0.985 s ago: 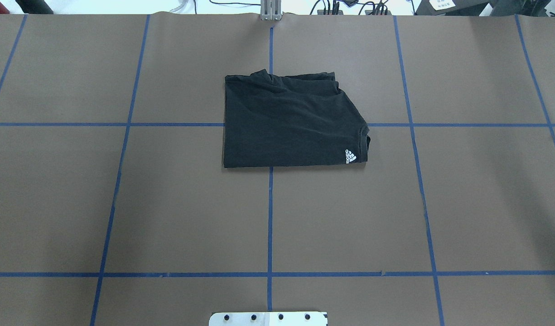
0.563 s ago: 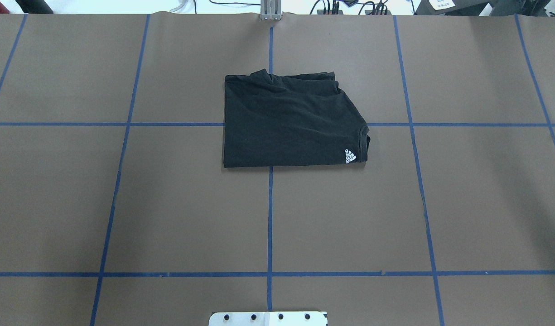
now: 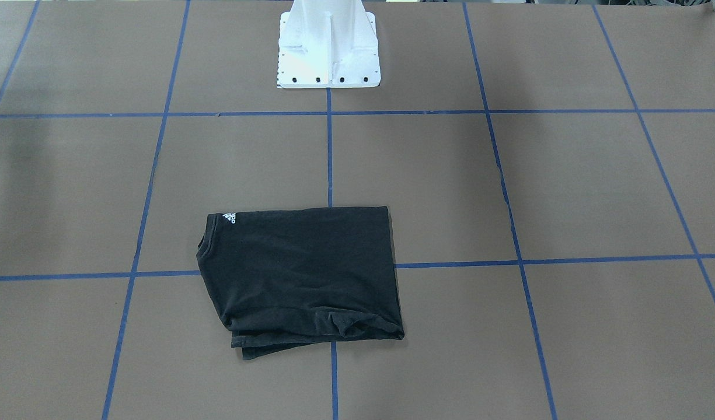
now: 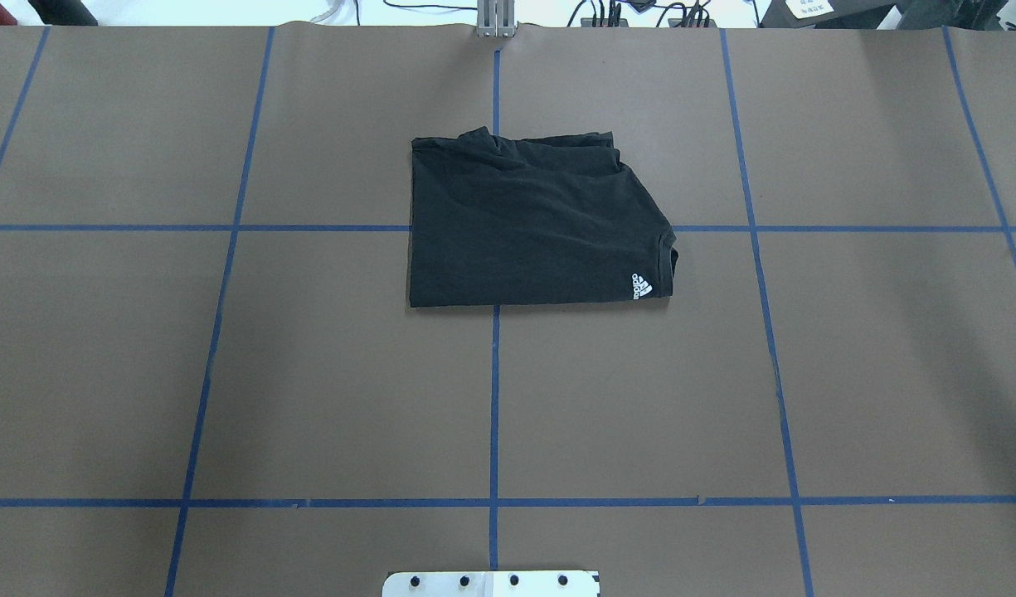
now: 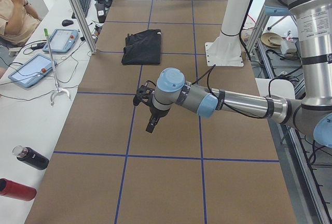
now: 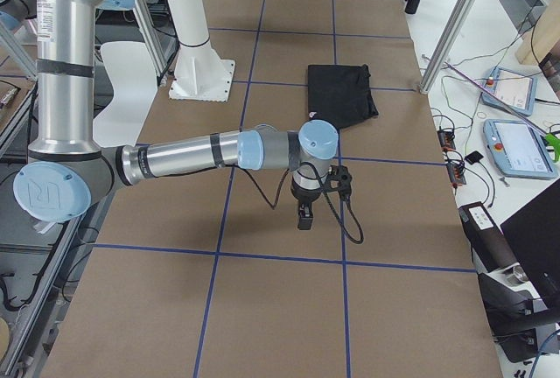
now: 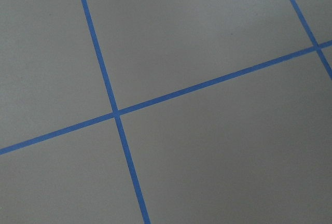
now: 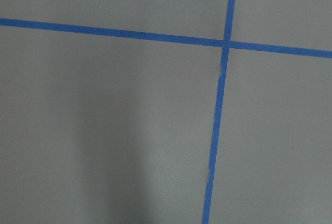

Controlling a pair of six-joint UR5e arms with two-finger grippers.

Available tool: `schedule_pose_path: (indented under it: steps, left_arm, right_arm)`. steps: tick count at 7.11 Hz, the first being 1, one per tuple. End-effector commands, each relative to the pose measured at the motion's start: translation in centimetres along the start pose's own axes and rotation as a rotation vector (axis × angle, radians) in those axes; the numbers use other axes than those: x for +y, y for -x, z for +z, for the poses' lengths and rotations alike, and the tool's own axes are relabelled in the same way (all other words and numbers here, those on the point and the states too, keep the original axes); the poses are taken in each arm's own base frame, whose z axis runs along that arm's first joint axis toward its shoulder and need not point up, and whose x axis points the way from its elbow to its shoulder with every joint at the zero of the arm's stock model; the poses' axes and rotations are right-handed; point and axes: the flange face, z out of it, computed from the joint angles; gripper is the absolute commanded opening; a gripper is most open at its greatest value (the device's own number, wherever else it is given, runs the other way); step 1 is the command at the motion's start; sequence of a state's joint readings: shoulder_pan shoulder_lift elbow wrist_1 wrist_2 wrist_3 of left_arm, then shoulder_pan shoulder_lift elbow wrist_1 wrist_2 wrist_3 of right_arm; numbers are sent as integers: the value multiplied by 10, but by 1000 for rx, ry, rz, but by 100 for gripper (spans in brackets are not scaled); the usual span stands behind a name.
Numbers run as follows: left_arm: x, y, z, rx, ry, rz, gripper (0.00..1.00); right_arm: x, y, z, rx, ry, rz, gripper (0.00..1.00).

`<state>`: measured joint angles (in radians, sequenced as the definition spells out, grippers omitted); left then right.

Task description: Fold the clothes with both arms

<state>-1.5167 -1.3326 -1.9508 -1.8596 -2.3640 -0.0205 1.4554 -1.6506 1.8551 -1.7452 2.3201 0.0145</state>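
Note:
The black t-shirt point(image 4: 532, 224) lies folded into a compact rectangle at the table's middle, far from the base. It also shows in the front view point(image 3: 299, 274) and both side views point(image 5: 142, 47) point(image 6: 339, 94). Its small white logo point(image 4: 642, 287) faces up at one corner; the orbit graphic is hidden. My left gripper point(image 5: 150, 125) hangs above bare table, well away from the shirt, seen only in the left side view. My right gripper point(image 6: 304, 216) hangs likewise at the other end, seen only in the right side view. I cannot tell whether either is open or shut. Both wrist views show only brown table and blue tape.
The white pedestal base point(image 3: 328, 46) stands at the robot's side of the table. Blue tape lines point(image 4: 494, 398) grid the brown surface. Tablets point(image 5: 31, 69), bottles point(image 5: 31, 157) and a seated person point(image 5: 15, 11) are beyond the far edge.

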Motion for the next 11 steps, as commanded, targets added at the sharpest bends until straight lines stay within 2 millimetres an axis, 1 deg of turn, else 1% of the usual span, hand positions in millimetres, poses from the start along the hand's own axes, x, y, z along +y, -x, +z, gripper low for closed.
schedule_pose_path:
  steps: [1,2,3,4,5,6,7,11]
  left_arm:
    - [1,1,1,-1,3,-1,100]
    - [0,0,0,-1,-1,3,100]
    - [-2,1,2,-2,0,5,100]
    - [-4,0,2,-1,-2,8,100]
    - [-2,5,6,1,5,1,100]
    - [-5,0,2,5,-4,10,100]
    - [-9,3,6,6,1,5,100]
    - [-10,3,5,4,-1,5,100]
  right_arm:
    - [0,3,-1,-9,-2,-1,100]
    - [0,1,6,-55,13,13,100]
    - [0,1,8,-74,17,16,100]
    - [0,1,7,-71,16,15,100]
    - [-1,0,7,-59,13,10,100]
    - [-7,1,3,-35,4,0,100]
    - [-11,1,0,-1,-4,-6,100]
    - [-11,2,0,-3,-3,-4,100]
